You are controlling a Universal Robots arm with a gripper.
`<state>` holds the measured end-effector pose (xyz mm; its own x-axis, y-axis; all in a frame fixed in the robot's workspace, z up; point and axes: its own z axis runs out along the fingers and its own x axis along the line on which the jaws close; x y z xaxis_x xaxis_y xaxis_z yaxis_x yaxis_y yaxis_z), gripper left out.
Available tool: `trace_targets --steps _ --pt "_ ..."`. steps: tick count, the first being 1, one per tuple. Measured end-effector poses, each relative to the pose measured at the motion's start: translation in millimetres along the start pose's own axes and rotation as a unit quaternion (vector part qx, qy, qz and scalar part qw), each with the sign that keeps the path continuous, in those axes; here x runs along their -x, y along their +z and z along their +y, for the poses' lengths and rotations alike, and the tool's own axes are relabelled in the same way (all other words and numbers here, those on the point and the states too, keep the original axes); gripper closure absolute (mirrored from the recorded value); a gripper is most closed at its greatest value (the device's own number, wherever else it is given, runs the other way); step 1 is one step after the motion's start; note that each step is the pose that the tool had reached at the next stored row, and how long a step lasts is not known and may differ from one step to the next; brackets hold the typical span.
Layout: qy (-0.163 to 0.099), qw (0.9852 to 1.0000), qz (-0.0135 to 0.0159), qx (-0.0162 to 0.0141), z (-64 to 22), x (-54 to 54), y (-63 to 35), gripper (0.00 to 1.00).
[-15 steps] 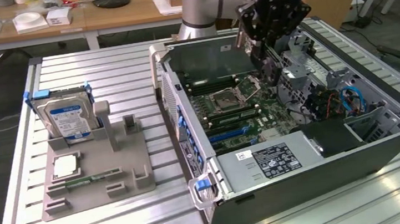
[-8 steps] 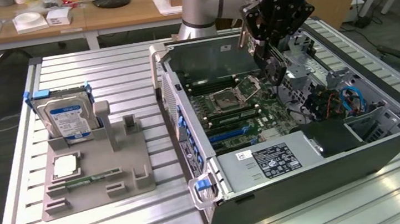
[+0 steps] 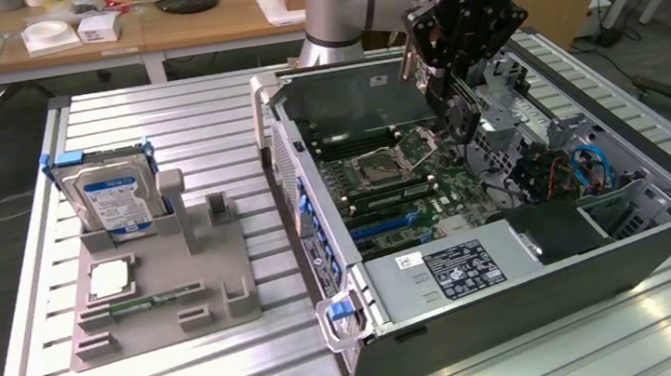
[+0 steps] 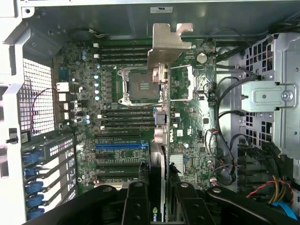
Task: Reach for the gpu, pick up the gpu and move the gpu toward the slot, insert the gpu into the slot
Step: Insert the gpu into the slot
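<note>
The gripper was clenched on the gpu, holding it edge-on above the motherboard inside the open computer case. The card sat in no slot yet

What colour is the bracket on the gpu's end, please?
Silver: the gpu bracket shows best in the wrist view.

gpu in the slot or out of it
Out: the end effector grips the gpu edge-on above the motherboard, its silver bracket hanging free, and the blue slot is empty.
</note>
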<state>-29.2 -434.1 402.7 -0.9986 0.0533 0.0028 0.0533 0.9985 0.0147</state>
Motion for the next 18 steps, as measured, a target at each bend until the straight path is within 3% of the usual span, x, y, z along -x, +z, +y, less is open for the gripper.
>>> trace_targets --steps 5,10,14,18 --pt "-0.006 1.0 0.0001 0.0 0.0 0.0 0.0 0.74" --pt "-0.039 0.9993 0.0005 -0.0001 0.0 0.0 0.0 0.74" --pt "-0.074 0.9973 0.0011 -0.0002 0.0 0.0 0.1 0.74" --pt "-0.106 0.9943 0.0016 -0.0003 0.0 0.0 0.1 0.74"
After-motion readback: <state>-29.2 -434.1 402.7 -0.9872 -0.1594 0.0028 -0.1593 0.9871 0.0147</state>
